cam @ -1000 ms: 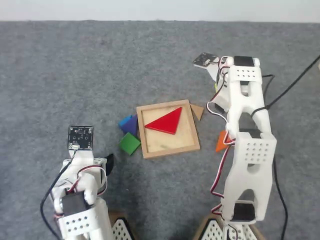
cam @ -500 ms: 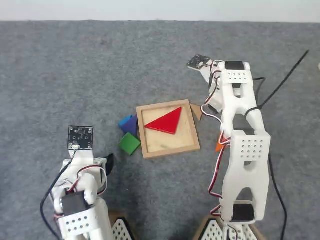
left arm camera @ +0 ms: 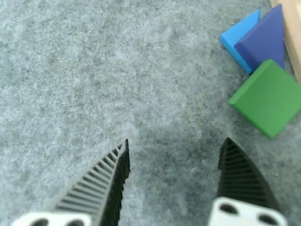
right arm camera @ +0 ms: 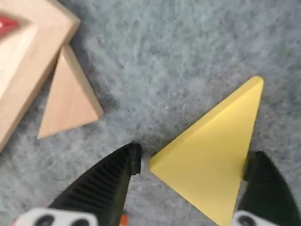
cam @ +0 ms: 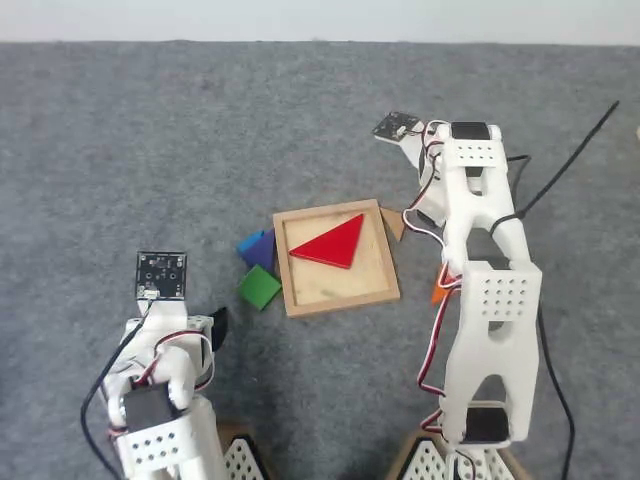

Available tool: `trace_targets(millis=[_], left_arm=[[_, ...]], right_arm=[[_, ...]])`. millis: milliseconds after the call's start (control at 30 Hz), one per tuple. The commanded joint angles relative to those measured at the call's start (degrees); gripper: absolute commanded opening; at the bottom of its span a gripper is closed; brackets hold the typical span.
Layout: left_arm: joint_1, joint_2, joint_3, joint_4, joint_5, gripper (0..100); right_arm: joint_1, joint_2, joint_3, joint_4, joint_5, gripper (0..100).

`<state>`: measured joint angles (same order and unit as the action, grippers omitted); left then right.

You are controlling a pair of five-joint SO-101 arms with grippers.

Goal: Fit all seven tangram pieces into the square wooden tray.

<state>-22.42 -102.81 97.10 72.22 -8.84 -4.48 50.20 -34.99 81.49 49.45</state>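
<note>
The square wooden tray (cam: 340, 290) lies mid-table with a red triangle (cam: 330, 243) inside. Against its left side sit a purple triangle (left arm camera: 265, 40), a light blue piece (left arm camera: 237, 34) and a green square (left arm camera: 268, 96). A plain wooden triangle (right arm camera: 66, 101) rests by the tray's right corner (right arm camera: 28, 56). My right gripper (right arm camera: 195, 157) is open, its fingers on either side of a yellow triangle (right arm camera: 216, 160) lying on the carpet. The right arm (cam: 480, 230) partly covers an orange piece (cam: 438, 290). My left gripper (left arm camera: 171, 160) is open and holds nothing, low over the carpet short of the green square.
Grey carpet covers the whole table. A black cable (cam: 575, 160) runs off behind the right arm. The left arm (cam: 160, 390) stands at the near left, apart from the tray.
The right arm has swung slightly left and nearer, covering more of the orange piece. The left arm and the pieces have not moved.
</note>
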Motion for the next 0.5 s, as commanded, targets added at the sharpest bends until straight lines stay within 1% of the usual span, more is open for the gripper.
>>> trace_targets(millis=[0,200,467], left_arm=[[0.0,-1.23,-0.66,0.18,0.26,30],[0.0,-1.23,-0.66,0.18,0.26,30],[0.0,-1.23,-0.66,0.18,0.26,30]], right_arm=[[0.75,0.13,-0.18,0.31,0.79,24.3],[0.75,-1.01,-0.18,0.48,0.62,24.4],[0.22,-9.27,-0.18,6.81,0.53,24.5]])
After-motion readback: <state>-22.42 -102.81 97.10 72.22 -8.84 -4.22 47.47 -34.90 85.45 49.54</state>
